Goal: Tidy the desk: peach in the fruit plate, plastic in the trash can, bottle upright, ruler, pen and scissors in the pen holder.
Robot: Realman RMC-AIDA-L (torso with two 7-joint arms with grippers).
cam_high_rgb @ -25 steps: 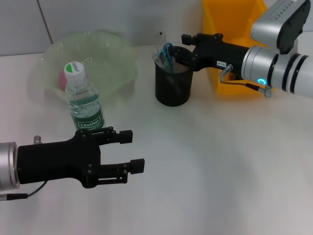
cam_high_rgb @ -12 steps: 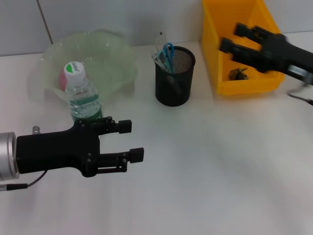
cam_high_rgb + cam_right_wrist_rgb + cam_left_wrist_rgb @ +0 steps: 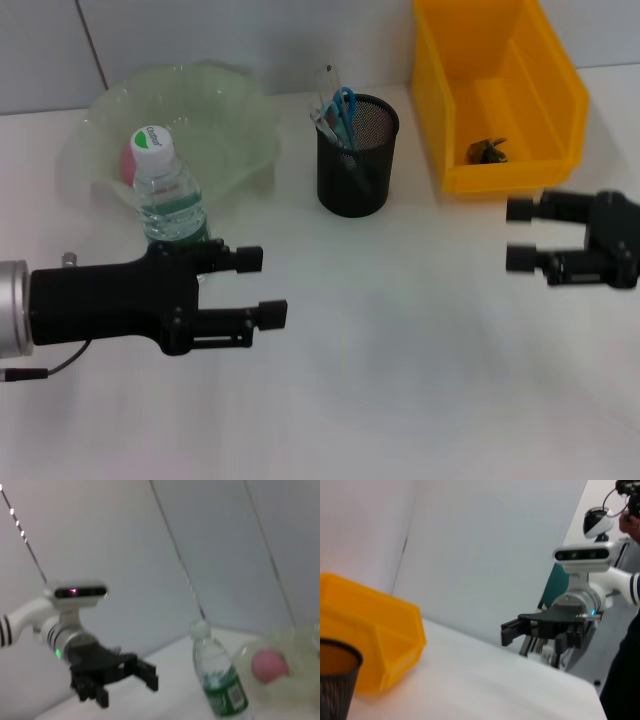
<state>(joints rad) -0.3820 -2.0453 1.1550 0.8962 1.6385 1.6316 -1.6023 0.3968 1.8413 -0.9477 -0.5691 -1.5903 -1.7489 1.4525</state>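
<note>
A water bottle (image 3: 171, 203) with a white cap stands upright in front of the pale green fruit plate (image 3: 225, 120), which holds a pink peach (image 3: 132, 158). The black mesh pen holder (image 3: 355, 160) holds blue-handled scissors (image 3: 343, 108) and a clear ruler (image 3: 329, 88). The yellow bin (image 3: 500, 95) holds a dark crumpled piece (image 3: 487, 150). My left gripper (image 3: 260, 288) is open and empty in front of the bottle. My right gripper (image 3: 521, 236) is open and empty in front of the bin. The left wrist view shows the right gripper (image 3: 512, 631); the right wrist view shows the left gripper (image 3: 145, 672), the bottle (image 3: 216, 682) and the peach (image 3: 269, 663).
A white wall runs behind the table (image 3: 400, 350). The bin (image 3: 375, 635) and pen holder (image 3: 335, 682) also show in the left wrist view.
My right arm has pulled back from over the pen holder, past the yellow bin, to the table's right front. My left gripper has stayed put.
</note>
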